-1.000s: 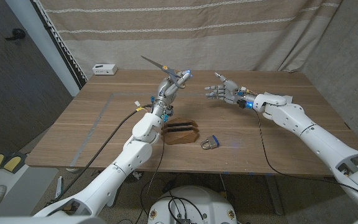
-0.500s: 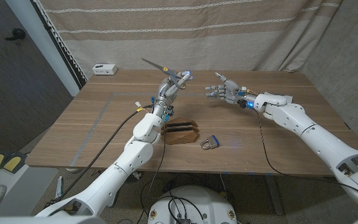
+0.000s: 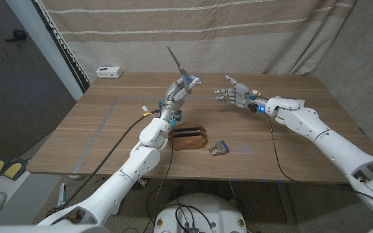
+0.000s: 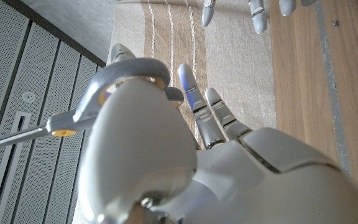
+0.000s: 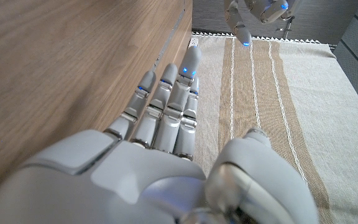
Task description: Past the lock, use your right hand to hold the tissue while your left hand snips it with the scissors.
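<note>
Both hands are raised above the table [image 3: 96, 129]. Left hand [image 3: 179, 90] grips the scissors [image 3: 177, 65], blades pointing up. Right hand [image 3: 233, 94], facing it nearby, is spread and holds nothing.

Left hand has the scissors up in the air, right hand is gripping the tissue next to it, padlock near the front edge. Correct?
Not quite. In the head view the right hand holds no tissue; its fingers are spread and bare. The rest stands: the left hand holds the scissors raised, and the padlock lies near the front edge.

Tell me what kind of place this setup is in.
Probably a robot lab or test room, not a home: a wooden table with a curtain hung behind it, cables trailing along the arms, and props such as a padlock and a small wooden stand.
</note>
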### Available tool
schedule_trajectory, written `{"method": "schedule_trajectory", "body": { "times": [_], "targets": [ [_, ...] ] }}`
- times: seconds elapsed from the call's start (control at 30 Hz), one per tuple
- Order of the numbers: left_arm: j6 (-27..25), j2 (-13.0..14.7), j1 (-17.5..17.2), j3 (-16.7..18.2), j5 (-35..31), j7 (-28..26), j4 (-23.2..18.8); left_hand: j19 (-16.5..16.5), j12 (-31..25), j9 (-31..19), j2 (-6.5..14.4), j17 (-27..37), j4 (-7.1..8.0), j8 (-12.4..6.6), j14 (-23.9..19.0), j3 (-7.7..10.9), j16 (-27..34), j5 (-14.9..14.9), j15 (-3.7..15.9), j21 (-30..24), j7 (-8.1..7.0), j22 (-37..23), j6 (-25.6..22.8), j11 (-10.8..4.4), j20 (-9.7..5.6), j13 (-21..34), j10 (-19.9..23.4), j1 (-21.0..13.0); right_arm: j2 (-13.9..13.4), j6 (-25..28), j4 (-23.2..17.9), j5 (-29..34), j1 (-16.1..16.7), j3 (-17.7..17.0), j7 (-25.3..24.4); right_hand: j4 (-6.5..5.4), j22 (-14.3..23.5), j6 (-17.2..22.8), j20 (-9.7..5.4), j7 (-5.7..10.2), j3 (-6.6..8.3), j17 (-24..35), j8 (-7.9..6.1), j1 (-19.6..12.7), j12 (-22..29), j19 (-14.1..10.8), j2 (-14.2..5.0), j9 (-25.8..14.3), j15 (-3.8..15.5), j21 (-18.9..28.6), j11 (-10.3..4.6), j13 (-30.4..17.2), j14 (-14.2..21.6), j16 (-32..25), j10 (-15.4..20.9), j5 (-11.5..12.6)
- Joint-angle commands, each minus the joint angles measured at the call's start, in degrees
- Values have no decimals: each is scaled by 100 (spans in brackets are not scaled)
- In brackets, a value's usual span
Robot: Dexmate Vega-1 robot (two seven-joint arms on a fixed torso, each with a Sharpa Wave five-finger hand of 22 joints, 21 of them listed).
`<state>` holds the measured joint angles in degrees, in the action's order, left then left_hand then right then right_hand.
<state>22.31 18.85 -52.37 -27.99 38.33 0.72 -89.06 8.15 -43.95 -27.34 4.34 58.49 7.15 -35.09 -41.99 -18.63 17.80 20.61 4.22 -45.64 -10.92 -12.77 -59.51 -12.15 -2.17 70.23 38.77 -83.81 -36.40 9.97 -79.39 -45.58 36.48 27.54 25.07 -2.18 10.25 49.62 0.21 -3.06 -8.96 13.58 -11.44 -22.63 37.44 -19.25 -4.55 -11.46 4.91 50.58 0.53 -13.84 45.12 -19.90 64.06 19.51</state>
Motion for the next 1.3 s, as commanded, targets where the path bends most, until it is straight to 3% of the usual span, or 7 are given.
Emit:
{"method": "schedule_trajectory", "body": {
  "times": [0.03, 0.17, 0.37, 0.67, 0.87, 1.1, 1.3],
  "targets": [
    [35, -30, 27, -42, -116, -46, 30, -27, -366, 116, 182, 188, 215, 489, 237, -89, -92, 86, 851, 8, 1, -4, -231, 0, -238, -187, -322, 40, -36, -14, -71, -17, 54, -34, -58, 4, 17, -30, 15, 5, -26, -1, -20, 43, -20, -41, 19, -11, 234, -16, 2, -17, -18, 3, 3, 37],
    [84, 21, 59, -76, -337, -103, 29, -52, 168, 1411, 301, 104, 275, 1258, 376, -116, -411, 172, 856, 94, -106, 18, -547, -17, -207, -630, -679, 406, -46, -25, -96, -15, 67, -40, -72, 8, 17, -27, 18, 7, -28, -3, -24, 44, -16, -43, 17, -11, 238, -26, -4, -23, -17, 4, 2, 41],
    [74, 99, 117, -102, -367, 33, 67, -93, 1429, 1610, 556, -136, 282, 1833, 937, -61, -649, 422, 848, 205, -159, 15, -321, -28, -240, -1782, -1246, 943, -73, -49, -167, -4, 107, -52, -115, 13, 18, -24, 22, 7, -31, -6, -27, 46, -15, -39, 13, -11, 246, -43, -19, -24, -13, 5, 3, 46],
    [111, 159, 210, -130, -341, 278, 154, -122, 1940, 1668, 691, -399, 332, 2119, 1156, 36, -666, 557, 864, 222, -146, -4, -174, -37, -276, -2272, -1196, 1319, -89, -21, -238, -7, 122, -51, -168, 20, 19, -16, 29, 12, -36, -9, -33, 49, -11, -37, 10, -10, 242, -63, -1, -21, -11, 8, 17, 52],
    [86, 168, 225, -121, -268, 353, 161, -161, 2145, 1657, 733, -572, 294, 2171, 1303, 231, -701, 614, 876, 179, 225, -38, -214, -45, -314, -2497, -1080, 1346, -83, 20, -262, -14, 111, -43, -207, 24, 19, -15, 29, 11, -39, -11, -35, 51, -14, -34, 7, -9, 247, -79, 4, -14, -6, 8, 23, 56],
    [4, 156, 218, -104, -165, 361, 168, -177, 1775, 1656, 622, -683, 253, 2221, 874, 392, -531, 648, 879, 172, -86, -9, -433, -40, -327, -2280, -314, 1317, -68, 56, -267, -8, 90, -26, -245, 28, 20, -16, 32, 13, -44, -14, -36, 56, -11, -42, 4, -9, 246, -93, 16, -15, -5, 11, 29, 60],
    [10, 124, 240, -100, -132, 385, 217, -140, 1280, 1656, 565, -619, 201, 2276, 573, 332, -452, 664, 883, 203, -125, 17, -575, -39, -324, -1740, 48, 1193, -54, 74, -286, -21, 98, -30, -292, 33, 20, -18, 36, 10, -48, -16, -36, 59, -12, -43, 2, -8, 258, -108, 6, -11, -2, 12, 32, 64]
  ]
}}
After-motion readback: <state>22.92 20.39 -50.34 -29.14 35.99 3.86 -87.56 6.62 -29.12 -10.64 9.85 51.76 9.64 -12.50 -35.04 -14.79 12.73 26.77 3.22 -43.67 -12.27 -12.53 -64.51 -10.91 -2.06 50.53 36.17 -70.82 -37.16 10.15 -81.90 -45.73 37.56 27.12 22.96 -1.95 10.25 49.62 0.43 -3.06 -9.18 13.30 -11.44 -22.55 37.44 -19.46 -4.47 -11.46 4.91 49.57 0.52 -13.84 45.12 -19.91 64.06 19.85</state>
